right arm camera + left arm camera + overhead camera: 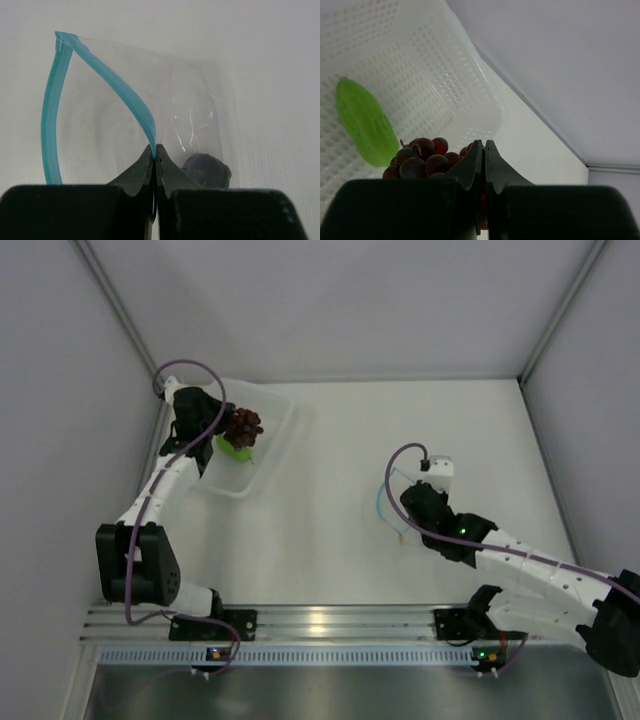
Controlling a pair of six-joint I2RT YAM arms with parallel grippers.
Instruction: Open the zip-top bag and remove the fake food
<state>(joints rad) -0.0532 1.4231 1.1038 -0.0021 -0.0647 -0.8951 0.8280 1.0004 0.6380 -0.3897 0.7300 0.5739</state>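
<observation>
**Red-purple grape bunch point(422, 157) gripped at left, zip-top bag point(190, 100) pinched at right**

Far left: left end effector point(485, 150) clamped shut on the grape bunch, red showing between the fingers, over the white perforated tub point(445, 75); lifted. Green oblong piece point(362, 122) lying in the same tub, just beside the grapes. Pale counter point(330, 490) between. At right: right end effector point(156, 149) closed on one blue zip strip of the bag, mouth gaping, dark roundish lump point(206, 169) inside.

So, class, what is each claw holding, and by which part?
Right claw: the bag, by its blue zip strip. Left claw: the grape bunch, pinched at its edge; exact part hidden.
</observation>
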